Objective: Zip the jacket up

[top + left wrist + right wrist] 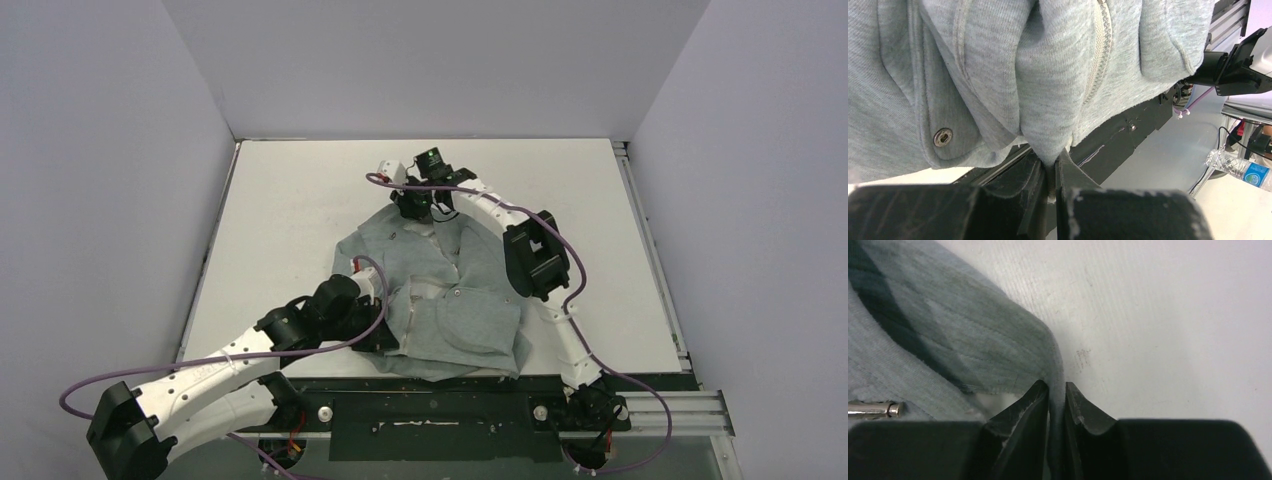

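Two grips set: left tool (1050, 169) clamped on jacket (470, 310) near hem, right tool (1057, 390) clamped on far collar edge. We judge front anchored; next move drags jacket farther onto table.

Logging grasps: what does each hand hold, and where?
Left hand: jacket fold at its near edge, beside the zipper. Right hand: jacket's far edge.

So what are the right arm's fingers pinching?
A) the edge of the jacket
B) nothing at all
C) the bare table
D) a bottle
A: the right wrist view shows the right fingers closed together with the folded edge of the grey jacket caught between them.
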You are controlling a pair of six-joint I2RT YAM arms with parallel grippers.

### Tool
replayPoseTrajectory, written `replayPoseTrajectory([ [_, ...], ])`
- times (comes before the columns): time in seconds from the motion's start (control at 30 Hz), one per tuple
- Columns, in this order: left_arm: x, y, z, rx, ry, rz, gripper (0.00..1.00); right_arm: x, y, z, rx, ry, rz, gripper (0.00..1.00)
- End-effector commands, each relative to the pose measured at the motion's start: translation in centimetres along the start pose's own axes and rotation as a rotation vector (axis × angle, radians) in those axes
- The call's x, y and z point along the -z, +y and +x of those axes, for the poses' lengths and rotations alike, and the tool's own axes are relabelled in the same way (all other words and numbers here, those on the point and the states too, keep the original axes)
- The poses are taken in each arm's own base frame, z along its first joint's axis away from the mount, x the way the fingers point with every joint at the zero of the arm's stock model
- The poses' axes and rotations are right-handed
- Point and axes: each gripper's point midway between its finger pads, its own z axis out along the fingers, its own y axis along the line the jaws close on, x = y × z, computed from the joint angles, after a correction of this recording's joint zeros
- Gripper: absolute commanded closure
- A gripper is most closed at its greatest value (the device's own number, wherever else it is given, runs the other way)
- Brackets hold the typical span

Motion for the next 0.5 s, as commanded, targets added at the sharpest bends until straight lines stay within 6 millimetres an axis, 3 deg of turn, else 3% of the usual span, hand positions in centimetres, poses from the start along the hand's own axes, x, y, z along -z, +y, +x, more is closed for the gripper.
replayPoseTrajectory([
  [0.0,1.2,-1.3,-1.9,-0.013,-0.065,0.011,1.0,1.9,-4.4,-4.7,-0.095,-0.206,0.121,0.87],
  [0.1,1.5,-1.1,-2.8,-0.034,-0.079,-0.009,1.0,4.8,-7.9,-5.3,-0.266,-0.314,0.216,1.0],
  [0.17,1.6,-0.7,-3.7,-0.063,-0.083,-0.033,1.0,7.2,-10.1,-5.4,-0.323,-0.357,0.279,1.0],
  [0.23,1.7,-0.3,-5.0,-0.087,-0.091,-0.049,1.0,10.1,-13.6,-4.5,-0.404,-0.351,0.44,1.0],
  [0.33,2.1,0.7,-8.7,-0.116,-0.128,-0.061,1.0,15.1,-17.6,-2.4,-0.575,-0.404,0.622,1.0],
  [0.47,2.5,2.4,-14.3,-0.156,-0.147,-0.036,1.0,22.5,-20.1,1.1,-0.792,-0.553,0.803,1.0],
])
